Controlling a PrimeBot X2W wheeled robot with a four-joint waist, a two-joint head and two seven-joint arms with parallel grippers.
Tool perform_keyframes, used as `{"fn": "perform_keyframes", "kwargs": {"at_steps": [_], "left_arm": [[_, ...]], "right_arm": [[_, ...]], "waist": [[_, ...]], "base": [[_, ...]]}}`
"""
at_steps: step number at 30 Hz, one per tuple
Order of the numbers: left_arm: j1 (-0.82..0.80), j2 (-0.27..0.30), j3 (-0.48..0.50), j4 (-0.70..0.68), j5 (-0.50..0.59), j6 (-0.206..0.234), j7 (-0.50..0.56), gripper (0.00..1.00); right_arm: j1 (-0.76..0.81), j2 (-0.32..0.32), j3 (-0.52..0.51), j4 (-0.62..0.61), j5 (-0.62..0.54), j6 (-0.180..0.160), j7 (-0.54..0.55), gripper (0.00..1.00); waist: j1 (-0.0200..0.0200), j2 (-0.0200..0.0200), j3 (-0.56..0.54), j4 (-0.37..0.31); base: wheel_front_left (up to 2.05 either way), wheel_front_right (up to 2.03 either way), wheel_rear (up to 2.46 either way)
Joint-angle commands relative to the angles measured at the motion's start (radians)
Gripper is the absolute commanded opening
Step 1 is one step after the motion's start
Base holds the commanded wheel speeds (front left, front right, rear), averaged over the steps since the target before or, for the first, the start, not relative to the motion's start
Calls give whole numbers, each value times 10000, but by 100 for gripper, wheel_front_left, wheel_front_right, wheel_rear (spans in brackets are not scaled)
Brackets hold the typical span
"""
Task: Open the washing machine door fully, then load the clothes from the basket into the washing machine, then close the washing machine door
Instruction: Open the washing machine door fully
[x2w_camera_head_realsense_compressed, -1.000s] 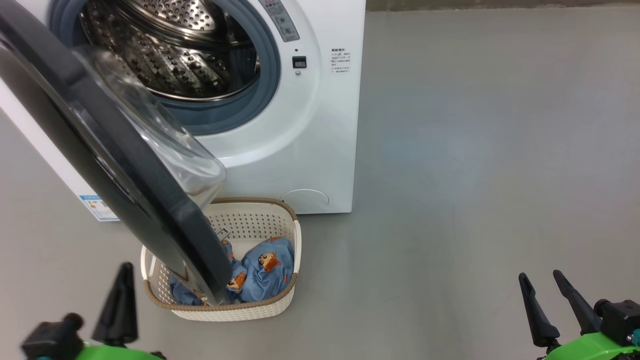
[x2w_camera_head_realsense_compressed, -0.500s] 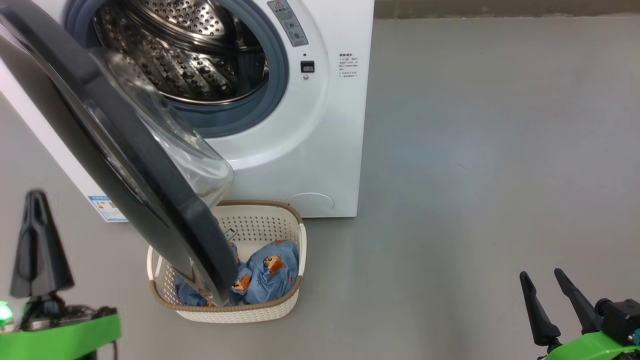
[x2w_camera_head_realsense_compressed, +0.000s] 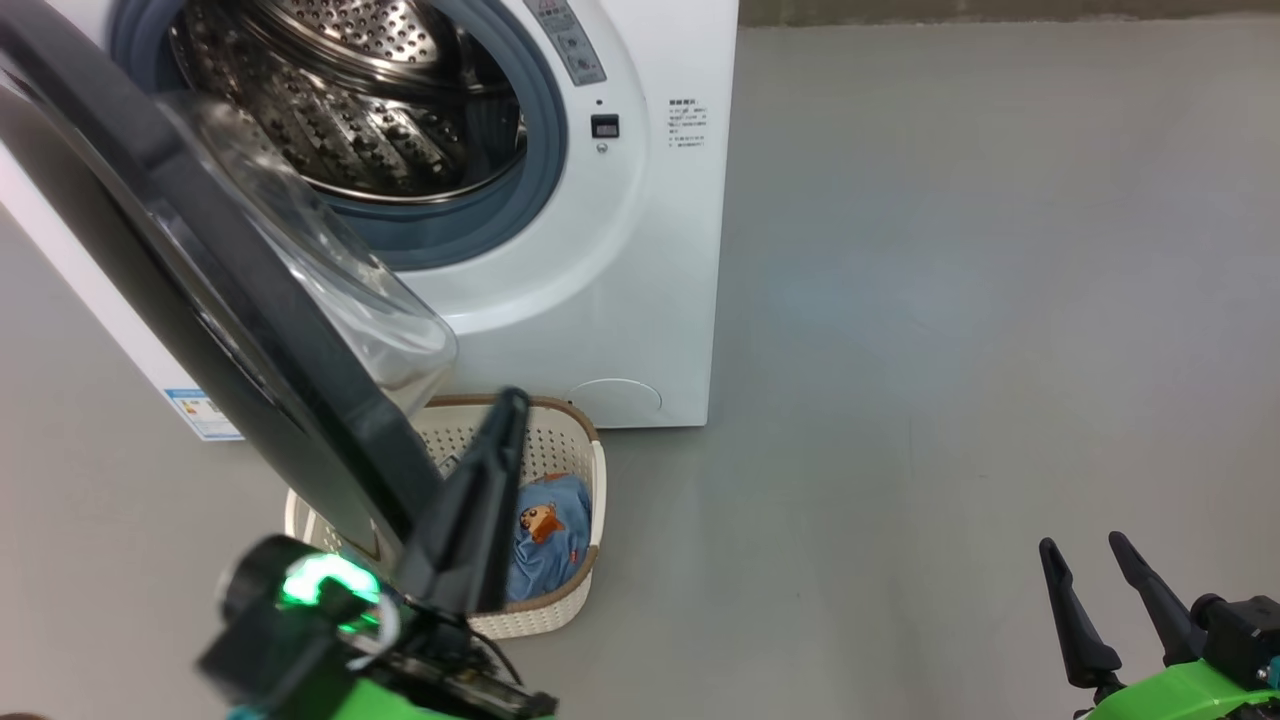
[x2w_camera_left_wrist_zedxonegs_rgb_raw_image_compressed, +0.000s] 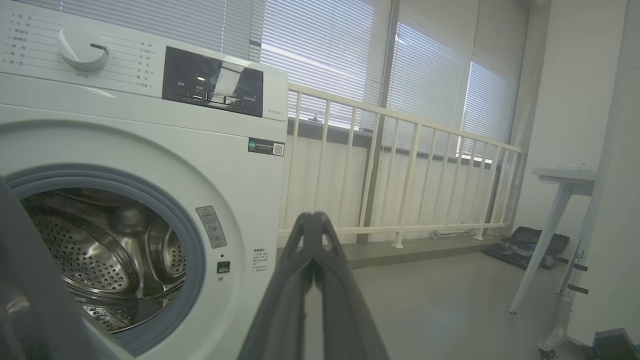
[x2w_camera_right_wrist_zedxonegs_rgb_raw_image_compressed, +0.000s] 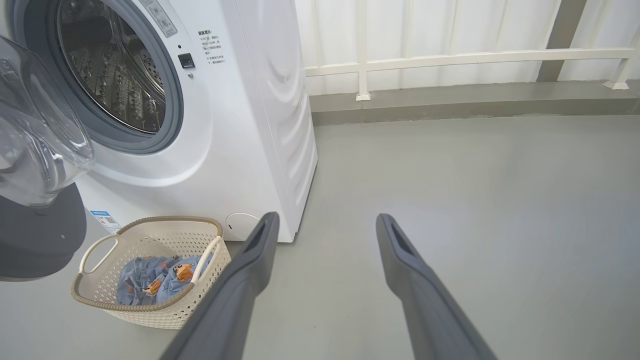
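Glossy black, the rim of the washing machine door (x2w_camera_head_realsense_compressed: 200, 300) hangs partly open over the basket (x2w_camera_head_realsense_compressed: 585, 440), hiding some of the blue clothes (x2w_camera_head_realsense_compressed: 550, 520) lying in it on the floor before the washing machine (x2w_camera_head_realsense_compressed: 640, 250). The left gripper (x2w_camera_head_realsense_compressed: 500, 420), fingers pressed together, sits just beside the door's lower edge; I cannot make out contact. I'd push on the rim's inner face, following the hinge arc, keeping off the glass. The right gripper (x2w_camera_head_realsense_compressed: 1080, 542) hangs spread wide, well apart.
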Motion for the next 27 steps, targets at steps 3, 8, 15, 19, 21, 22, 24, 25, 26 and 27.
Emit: {"fn": "perform_keyframes", "kwargs": {"at_steps": [3,8,15,19,21,22,24,25,26,27], "left_arm": [[-489,25,-239,554,-169,20,-111,0],[-654,7,-472,2114,-621,158,-440,0],[-1041,4,-195,4146,-986,261,-910,0],[-1280,2,31,4987,-1117,251,-1088,0],[-1395,0,168,5315,-1177,254,-1143,0],[-1443,0,242,5463,-1217,258,-1163,0],[-1528,-1,370,5720,-1277,259,-1192,0],[-1562,-2,430,5827,-1308,256,-1201,0],[-1595,-3,484,5915,-1331,251,-1209,0],[-1595,-3,484,5915,-1331,251,-1209,0]], "right_arm": [[-93,-91,139,-286,-193,16,-122,100],[-179,-37,141,-276,-216,16,-122,100],[-276,-42,118,-270,-211,16,-122,100],[-291,-49,95,-280,-219,16,-122,100],[-302,-51,107,-279,-222,16,-122,100],[-308,-52,116,-279,-226,16,-122,100],[-318,-52,132,-289,-237,16,-122,100],[-321,-53,137,-297,-243,16,-122,100],[-325,-58,142,-307,-247,16,-122,100],[-325,-58,142,-307,-247,16,-122,100]], "waist": [[0,-1,124,-73],[0,-1,220,-160],[0,-1,348,-175],[0,-1,364,-153],[0,-1,362,-141],[0,-1,358,-135],[0,-1,360,-121],[0,-1,362,-112],[0,-1,371,-101],[0,-1,371,-101]], "base": [[0,0,0],[0,0,0],[0,0,0],[0,0,0],[0,0,0],[0,0,0],[0,0,0],[0,0,0],[0,0,0],[0,0,0]]}}
